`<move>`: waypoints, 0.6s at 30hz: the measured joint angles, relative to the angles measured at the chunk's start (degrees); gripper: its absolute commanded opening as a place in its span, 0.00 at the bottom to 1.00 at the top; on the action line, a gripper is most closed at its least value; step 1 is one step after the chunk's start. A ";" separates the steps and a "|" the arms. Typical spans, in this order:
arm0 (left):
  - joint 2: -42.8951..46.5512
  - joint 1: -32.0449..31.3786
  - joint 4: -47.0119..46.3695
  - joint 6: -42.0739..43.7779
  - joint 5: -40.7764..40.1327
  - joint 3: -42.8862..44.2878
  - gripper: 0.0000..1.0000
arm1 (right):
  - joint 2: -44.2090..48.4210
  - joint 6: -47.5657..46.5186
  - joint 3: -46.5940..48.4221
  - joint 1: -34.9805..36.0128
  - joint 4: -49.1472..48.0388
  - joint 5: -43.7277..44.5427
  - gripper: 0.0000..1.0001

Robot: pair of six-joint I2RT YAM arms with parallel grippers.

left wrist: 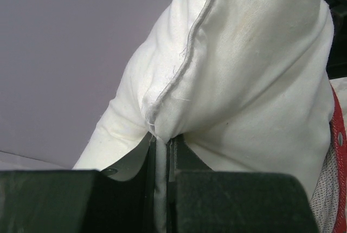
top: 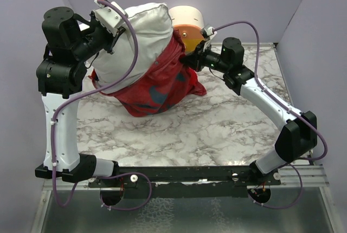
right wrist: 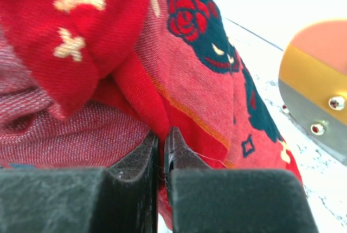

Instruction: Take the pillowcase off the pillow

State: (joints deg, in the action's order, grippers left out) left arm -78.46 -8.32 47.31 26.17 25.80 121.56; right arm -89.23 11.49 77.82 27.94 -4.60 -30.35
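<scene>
The white pillow (top: 138, 35) is lifted at the back left, its upper half bare. The red pillowcase (top: 162, 89) is bunched round its lower half and sags onto the table. My left gripper (top: 111, 37) is shut on the pillow's seamed edge; in the left wrist view that seam (left wrist: 179, 76) runs down between the fingers (left wrist: 130, 160). My right gripper (top: 187, 59) is shut on a fold of the pillowcase (right wrist: 184, 81) at its right side, next to the cylinder.
A cream-and-orange cylinder (top: 190, 24) stands behind the right gripper; it also shows in the right wrist view (right wrist: 320, 81). The marble tabletop (top: 179, 135) lies in front. Purple walls close in the back and sides.
</scene>
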 measured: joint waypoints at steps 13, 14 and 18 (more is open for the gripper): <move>0.11 -0.09 0.74 1.49 -3.26 2.71 0.00 | 4.70 3.91 -10.03 -4.22 -1.05 8.79 0.01; 0.09 -0.11 0.42 1.68 -4.33 2.91 0.00 | 4.83 4.59 -11.21 -4.52 -1.27 9.33 0.01; -1.22 -0.46 0.35 1.79 -7.63 5.68 0.00 | 4.79 7.30 -15.50 -4.68 -1.99 10.69 0.01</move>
State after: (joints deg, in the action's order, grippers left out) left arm -79.68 -8.78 47.66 27.97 18.17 127.24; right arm -84.44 18.79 62.33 23.27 -6.59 -19.66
